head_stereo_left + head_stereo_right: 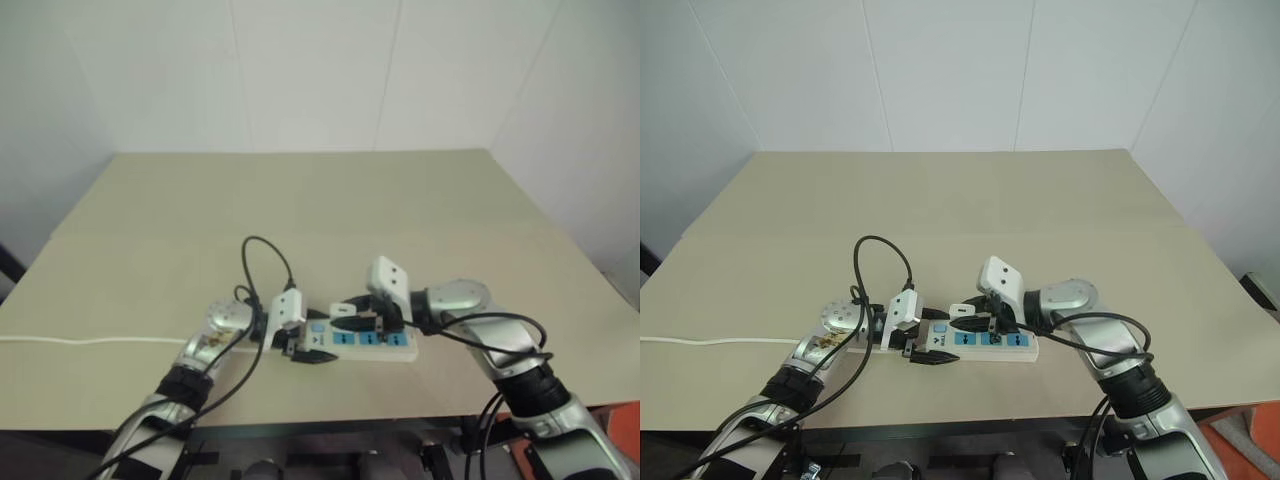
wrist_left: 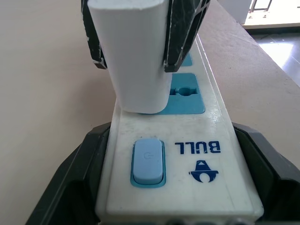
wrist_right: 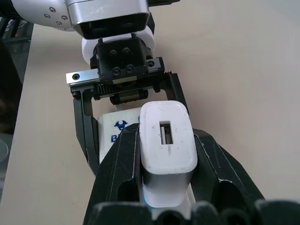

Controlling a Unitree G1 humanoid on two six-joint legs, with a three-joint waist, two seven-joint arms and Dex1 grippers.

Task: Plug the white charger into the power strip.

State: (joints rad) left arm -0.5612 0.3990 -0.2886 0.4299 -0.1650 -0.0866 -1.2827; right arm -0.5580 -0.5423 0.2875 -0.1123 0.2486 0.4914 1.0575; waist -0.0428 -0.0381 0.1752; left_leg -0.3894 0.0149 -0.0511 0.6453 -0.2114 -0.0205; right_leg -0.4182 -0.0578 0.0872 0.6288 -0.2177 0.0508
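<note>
The power strip [image 1: 385, 343] lies flat on the table near its front edge, blue sockets facing up. My left gripper [image 1: 303, 347] is shut on the strip's switch end, one black finger [image 2: 70, 178] on each long side beside the blue switch [image 2: 148, 161]. My right gripper [image 1: 358, 318] is shut on the white charger [image 3: 168, 140] and holds it upright over the strip. The charger [image 2: 135, 56] meets the strip's face at the socket nearest the switch and covers part of it. Its prongs are hidden.
A thin white cord [image 1: 90, 341] runs from the strip toward the table's left edge. Black arm cables [image 1: 262, 250] loop above the left wrist. The tan table [image 1: 320, 200] stretches back to white walls, and its front edge is close in front of the strip.
</note>
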